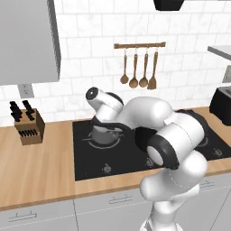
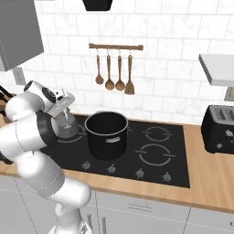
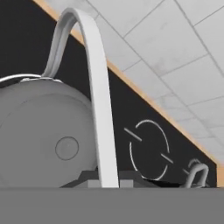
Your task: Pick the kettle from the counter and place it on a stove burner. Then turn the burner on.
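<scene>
The small dark-grey kettle [image 1: 104,137] is over the cooktop's left burner [image 1: 92,143], and whether it rests on the glass I cannot tell. My gripper [image 1: 108,127] hangs right above it, shut on the thin arched handle [image 3: 99,105]. In the hand view the kettle's round body [image 3: 43,131] and lid knob lie just below the gripper [image 3: 107,179], whose fingers pinch the handle's top. From the right base view the kettle [image 2: 68,131] peeks out behind my arm, with the gripper [image 2: 68,119] above it. Another burner [image 3: 148,146] shows beyond it. The wooden counter [image 1: 40,167] runs left of the stove.
A big black pot [image 2: 106,135] stands on the cooktop right of the kettle. Silver knobs [image 2: 112,169] line the stove's front edge. A knife block [image 1: 28,126] sits at the left, a black toaster [image 2: 219,128] at the right, and wooden utensils [image 2: 114,68] hang on the wall.
</scene>
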